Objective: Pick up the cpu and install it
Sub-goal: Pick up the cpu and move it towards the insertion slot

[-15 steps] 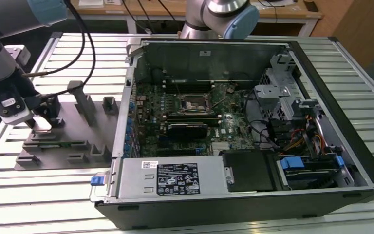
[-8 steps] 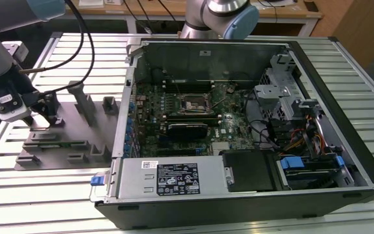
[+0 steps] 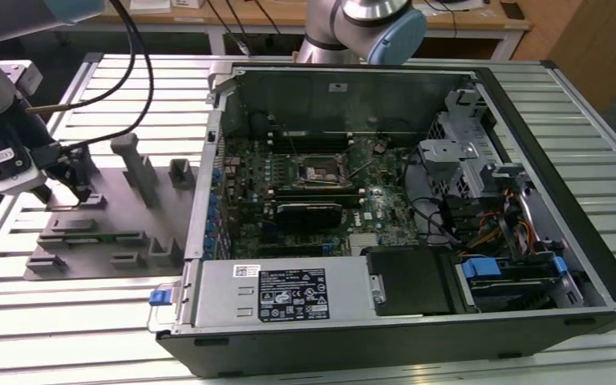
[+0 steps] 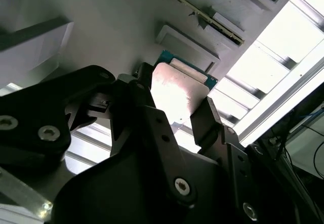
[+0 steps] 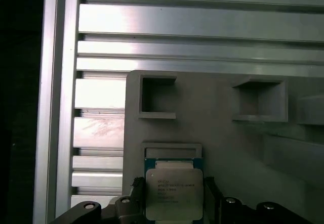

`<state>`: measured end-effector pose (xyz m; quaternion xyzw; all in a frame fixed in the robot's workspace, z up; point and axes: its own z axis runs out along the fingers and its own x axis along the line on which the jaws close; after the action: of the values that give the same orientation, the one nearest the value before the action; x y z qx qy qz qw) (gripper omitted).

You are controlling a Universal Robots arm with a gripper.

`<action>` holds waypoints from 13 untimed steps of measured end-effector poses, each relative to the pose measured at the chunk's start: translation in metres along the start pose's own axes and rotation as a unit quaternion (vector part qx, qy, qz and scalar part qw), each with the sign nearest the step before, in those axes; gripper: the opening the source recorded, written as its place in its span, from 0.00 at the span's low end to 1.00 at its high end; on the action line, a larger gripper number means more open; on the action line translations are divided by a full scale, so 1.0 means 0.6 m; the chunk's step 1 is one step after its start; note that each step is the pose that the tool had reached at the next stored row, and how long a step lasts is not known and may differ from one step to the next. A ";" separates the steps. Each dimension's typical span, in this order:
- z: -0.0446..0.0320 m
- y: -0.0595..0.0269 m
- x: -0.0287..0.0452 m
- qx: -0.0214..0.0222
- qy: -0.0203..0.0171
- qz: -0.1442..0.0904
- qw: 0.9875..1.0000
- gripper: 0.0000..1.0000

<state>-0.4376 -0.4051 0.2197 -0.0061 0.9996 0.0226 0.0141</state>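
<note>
The cpu (image 5: 173, 193) is a flat square chip with a shiny silver top (image 4: 174, 90) and a thin green edge. It is held in my gripper, lifted off a shallow pocket of the grey fixture plate (image 3: 105, 241), at the exterior view's left. My gripper (image 3: 67, 195) stands over that plate. In both wrist views its black fingers (image 4: 205, 115) press against two opposite edges of the chip, so the gripper (image 5: 173, 189) is shut on it. The black socket (image 3: 319, 171) sits in the middle of the motherboard inside the open computer case (image 3: 522, 120).
Grey blocks and posts (image 3: 135, 164) rise from the fixture plate close to my gripper. The case wall (image 3: 209, 176) stands between the plate and the motherboard. Cables (image 3: 126, 72) hang from the arm. A slatted aluminium table (image 3: 73, 337) lies under everything.
</note>
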 end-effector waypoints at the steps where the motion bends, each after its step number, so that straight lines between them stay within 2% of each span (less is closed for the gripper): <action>1: -0.002 0.000 0.000 0.000 0.000 0.000 1.000 0.55; 13: -0.033 0.001 -0.001 0.000 0.000 0.000 1.000 0.55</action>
<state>-0.4376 -0.4051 0.2393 -0.0061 0.9996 0.0226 0.0144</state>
